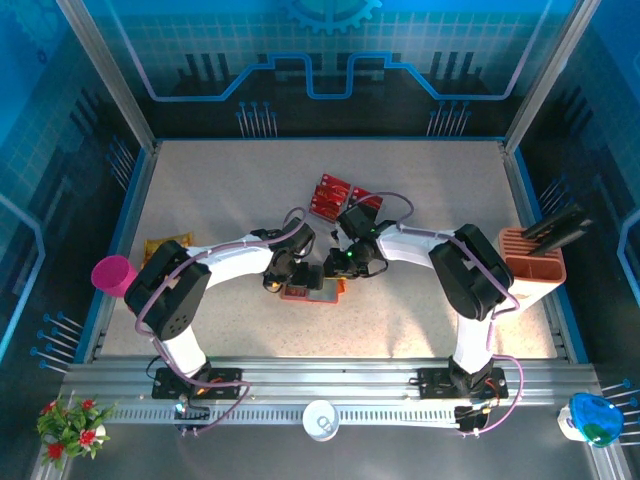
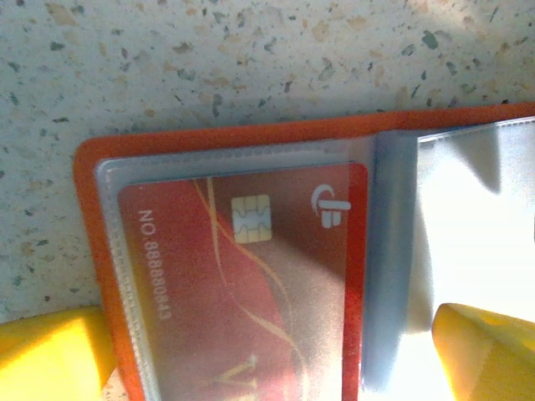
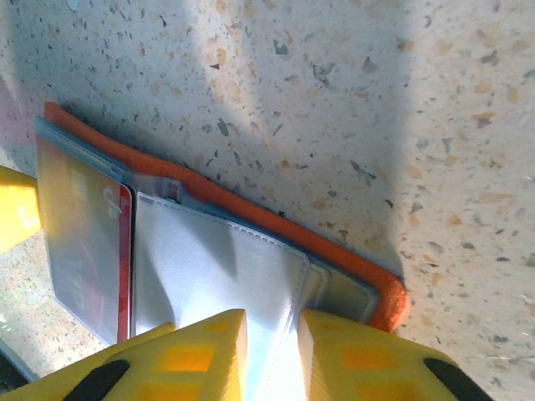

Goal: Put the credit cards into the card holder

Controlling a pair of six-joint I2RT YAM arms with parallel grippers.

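While you look down from above, both arms meet mid-table over the wallet (image 1: 308,291), which lies open and flat on the speckled table (image 1: 200,200).

Your left gripper (image 1: 276,277) is spread wide. In its wrist view (image 2: 267,334), one yellow finger sits by the wallet's (image 2: 209,138) outer edge and the other over the pale leaf (image 2: 468,217) past the fold. Between them lies a red card (image 2: 242,276), chip up, already tucked under the clear pocket.

Your right gripper (image 1: 336,268) is narrow. Its wrist view (image 3: 272,334) shows the two fingers nearly together at the free edge of that pale leaf (image 3: 217,267). The leaf runs into the gap, but you cannot tell whether they actually pinch it. From that side you also see the red card's (image 3: 124,251) edge in the far pocket and the wallet's (image 3: 386,302) orange cover beneath.

More red cards (image 1: 335,193) lie loose in a small heap just beyond the grippers, apart from the wallet. At the right edge is the stand (image 1: 530,268), with long dark objects (image 1: 556,226) poking out.
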